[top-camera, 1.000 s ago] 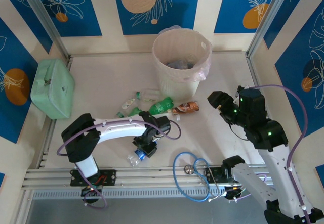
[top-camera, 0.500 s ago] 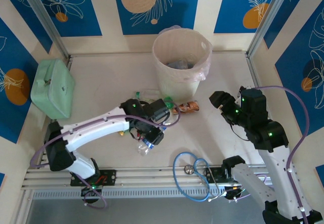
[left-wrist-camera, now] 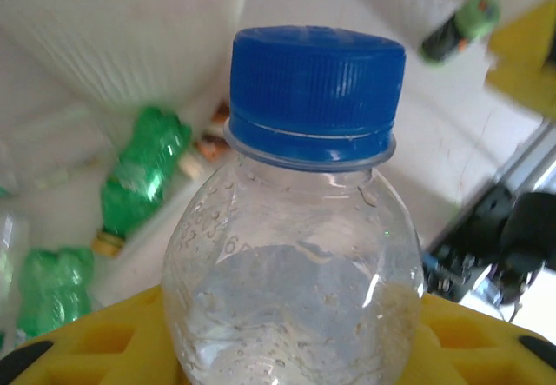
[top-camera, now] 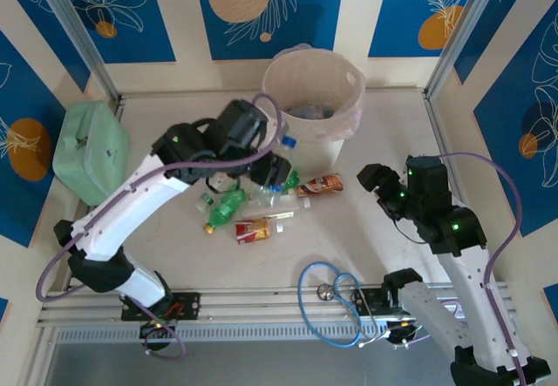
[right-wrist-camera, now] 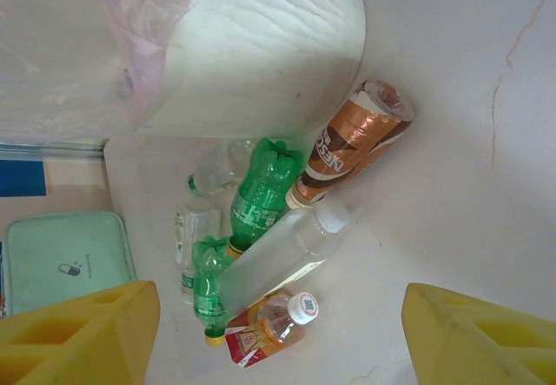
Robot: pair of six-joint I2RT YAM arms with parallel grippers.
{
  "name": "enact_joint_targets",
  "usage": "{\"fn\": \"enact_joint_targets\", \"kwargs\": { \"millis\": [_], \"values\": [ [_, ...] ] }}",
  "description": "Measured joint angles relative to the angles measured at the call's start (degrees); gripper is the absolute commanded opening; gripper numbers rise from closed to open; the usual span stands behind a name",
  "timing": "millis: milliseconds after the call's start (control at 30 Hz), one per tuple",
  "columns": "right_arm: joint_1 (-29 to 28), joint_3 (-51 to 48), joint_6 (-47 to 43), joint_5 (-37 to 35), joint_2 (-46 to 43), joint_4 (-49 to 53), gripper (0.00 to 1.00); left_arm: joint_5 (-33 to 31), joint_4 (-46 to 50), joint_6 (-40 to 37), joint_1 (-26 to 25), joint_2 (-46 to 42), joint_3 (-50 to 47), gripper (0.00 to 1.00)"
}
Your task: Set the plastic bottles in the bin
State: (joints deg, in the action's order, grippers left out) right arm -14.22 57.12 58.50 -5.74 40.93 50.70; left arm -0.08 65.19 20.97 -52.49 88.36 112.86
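Left wrist cam: left gripper (left-wrist-camera: 295, 350) clamped on a clear bottle (left-wrist-camera: 304, 229), blue cap (left-wrist-camera: 317, 81) up, body snug btw the yellow pads. From above it sits beside the bin (top-camera: 327, 146), at the wall on the heap side, not over the mouth yet. I'd say go up and clear the rim + loose bag edge, centre over the opening, then release. Right gripper (right-wrist-camera: 278, 337) has its pads wide apart, nothing in them, off to the right of the heap on the table: green bottle (right-wrist-camera: 261, 189), brown-label bottle (right-wrist-camera: 352, 146), etc.
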Motion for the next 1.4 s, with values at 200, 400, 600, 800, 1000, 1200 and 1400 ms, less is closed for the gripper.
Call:
{"fn": "enact_joint_targets", "kwargs": {
  "millis": [200, 400, 600, 800, 1000, 1200, 1400],
  "values": [
    [0.0, -0.17, 0.0, 0.17, -0.02, -0.07, 0.74, 0.13, -5.29, -1.73, 4.96, 7.08, 13.07, 0.54],
    [0.0, -2.64, 0.04, 1.2, -0.79, -0.04, 0.74, 1.66, -12.07, -1.79, 8.48, 17.38, 24.46, 0.53],
    [0.0, -5.6, 0.35, 1.97, -1.88, -0.04, 0.74, 2.91, -18.8, -0.44, 11.8, 24.3, 27.58, 0.53],
    [-0.76, -8.66, 1.79, 2.97, -2.12, -1.05, 0.74, 3.28, -22.64, 0.9, 13.66, 28.09, 27.63, 0.62],
    [-2.4, -11.67, 3.93, 3.21, -0.57, -3.78, 0.75, 3.5, -24.39, 1.75, 13.77, 28.94, 27.54, 0.81],
    [-3.08, -12.98, 5.9, 3.19, 3.06, -6.49, 0.77, 3.48, -25.81, 1.77, 13.81, 28.72, 27.36, 0.85],
    [-3.32, -12.98, 7.54, 2.91, 9.92, -10.12, 0.79, 3.48, -27.23, 1.68, 13.81, 21.75, 18.49, 0.85]
  ]
}}
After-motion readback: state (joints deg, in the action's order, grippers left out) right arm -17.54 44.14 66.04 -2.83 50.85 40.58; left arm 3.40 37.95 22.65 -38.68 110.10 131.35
